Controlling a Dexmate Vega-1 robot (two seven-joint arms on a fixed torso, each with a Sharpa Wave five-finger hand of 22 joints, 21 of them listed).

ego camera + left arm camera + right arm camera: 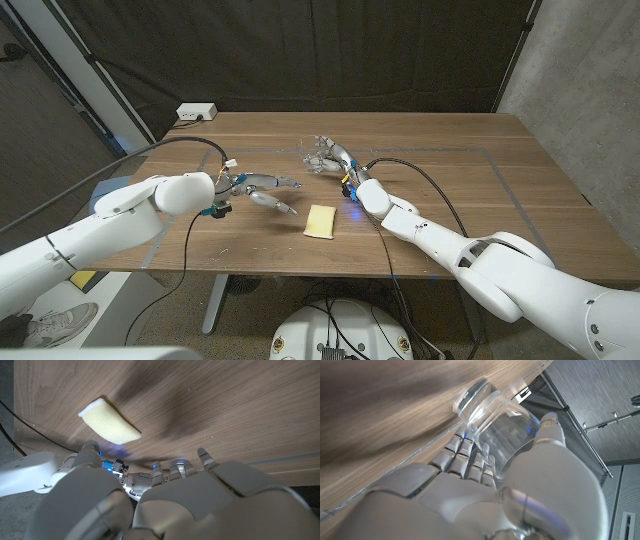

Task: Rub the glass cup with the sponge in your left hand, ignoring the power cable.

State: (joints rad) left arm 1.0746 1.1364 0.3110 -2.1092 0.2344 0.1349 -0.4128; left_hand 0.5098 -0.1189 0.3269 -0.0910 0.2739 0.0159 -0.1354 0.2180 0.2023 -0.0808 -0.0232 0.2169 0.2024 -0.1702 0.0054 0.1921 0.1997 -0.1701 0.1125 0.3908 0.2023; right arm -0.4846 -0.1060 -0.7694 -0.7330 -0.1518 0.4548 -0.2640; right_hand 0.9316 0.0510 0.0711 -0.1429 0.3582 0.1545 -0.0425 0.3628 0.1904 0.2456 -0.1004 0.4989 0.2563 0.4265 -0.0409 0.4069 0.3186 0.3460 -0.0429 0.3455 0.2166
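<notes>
Your right hand (pixel 325 157) grips glass cup (pixel 495 425). Your left hand (pixel 262 189): fingers spread, empty. Sponge (pixel 320 221) on bench (pixel 480 200), mid-front.

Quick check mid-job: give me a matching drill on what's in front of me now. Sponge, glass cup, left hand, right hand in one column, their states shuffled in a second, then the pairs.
Things:
1. sponge
2. glass cup
3. left hand
4. right hand

States:
A. wrapped around the cup
B. lying loose on the table, untouched
C. held in a hand, bottom on the table
D. holding nothing, near the sponge

Pairs: 1-B, 2-C, 3-D, 4-A
</notes>
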